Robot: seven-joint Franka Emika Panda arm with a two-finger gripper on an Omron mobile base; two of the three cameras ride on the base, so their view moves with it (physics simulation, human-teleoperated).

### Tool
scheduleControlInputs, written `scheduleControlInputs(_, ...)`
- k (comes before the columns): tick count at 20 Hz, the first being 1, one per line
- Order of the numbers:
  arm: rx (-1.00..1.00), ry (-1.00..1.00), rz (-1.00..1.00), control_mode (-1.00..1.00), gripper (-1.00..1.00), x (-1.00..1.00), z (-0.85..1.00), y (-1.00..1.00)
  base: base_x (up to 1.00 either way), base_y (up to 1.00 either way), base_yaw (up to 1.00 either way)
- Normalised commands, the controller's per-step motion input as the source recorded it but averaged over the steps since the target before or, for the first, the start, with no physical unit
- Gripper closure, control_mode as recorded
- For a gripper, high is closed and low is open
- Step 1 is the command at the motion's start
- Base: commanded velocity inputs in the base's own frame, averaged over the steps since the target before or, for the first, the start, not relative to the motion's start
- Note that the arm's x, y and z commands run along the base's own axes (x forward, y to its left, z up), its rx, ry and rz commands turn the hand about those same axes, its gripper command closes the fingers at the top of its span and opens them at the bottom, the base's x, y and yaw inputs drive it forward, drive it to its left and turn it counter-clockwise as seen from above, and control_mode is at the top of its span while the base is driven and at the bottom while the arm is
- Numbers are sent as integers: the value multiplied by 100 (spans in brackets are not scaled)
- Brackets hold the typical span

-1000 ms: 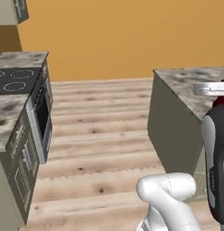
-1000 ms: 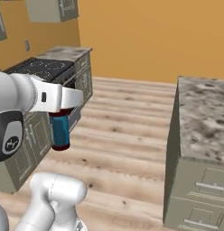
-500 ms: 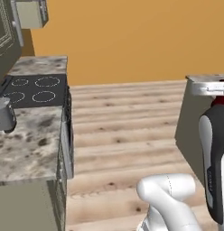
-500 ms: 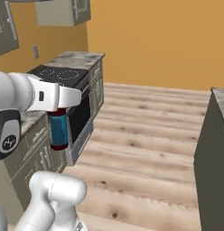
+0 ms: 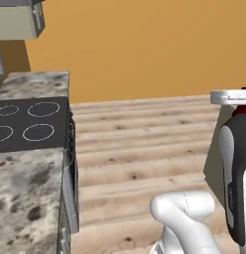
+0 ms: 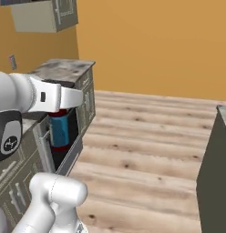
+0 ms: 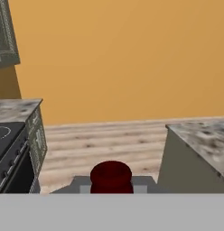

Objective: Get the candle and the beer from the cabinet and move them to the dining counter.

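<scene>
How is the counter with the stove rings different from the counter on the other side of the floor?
The stove counter carries a black cooktop with white rings; the dining counter has a bare marble top. The stove counter has an oven front with a handle below it; the dining counter's side is a plain grey-green panel. In the hand view they stand on opposite sides of the wood floor. Both have mottled grey stone tops.

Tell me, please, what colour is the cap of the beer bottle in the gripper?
Dark red; the beer cap shows best in the hand view.
</scene>
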Motion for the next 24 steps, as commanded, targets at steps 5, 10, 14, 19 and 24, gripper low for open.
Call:
scheduleControlInputs(5,0,0,0,100,100,0,0,0,100,-1,-1)
scheduleControlInputs(10,0,0,0,100,100,0,0,0,100,0,0)
scheduleControlInputs(14,0,0,0,100,100,0,0,0,100,0,-1)
scheduleControlInputs(19,0,0,0,100,100,0,0,0,100,0,-2)
scheduleControlInputs(24,0,0,0,100,100,0,0,0,100,0,-7)
